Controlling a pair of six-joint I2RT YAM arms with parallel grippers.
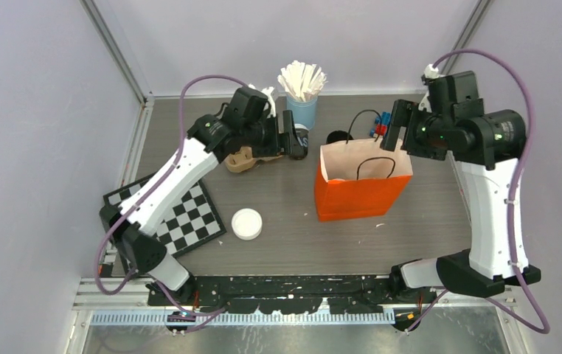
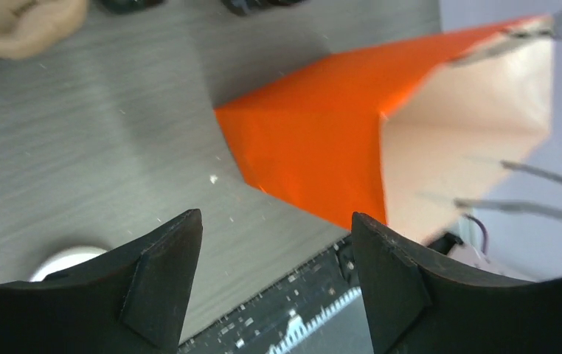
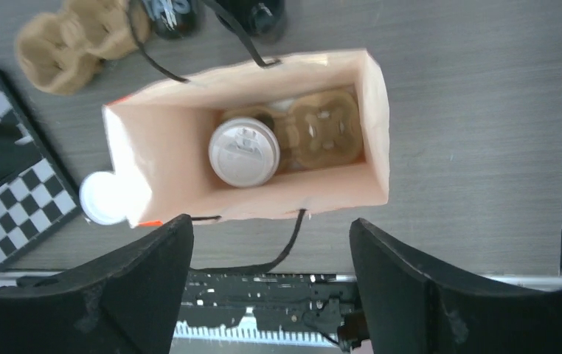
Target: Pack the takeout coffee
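The left gripper (image 2: 274,218) hovers over the grey wood-grain tabletop (image 1: 285,214), jaws wide and empty. To its right, a round white-lidded takeout paper cup (image 3: 243,153) stands inside the orange paper bag (image 1: 359,195), beneath the right gripper (image 3: 271,221), whose jaws are also wide and empty.
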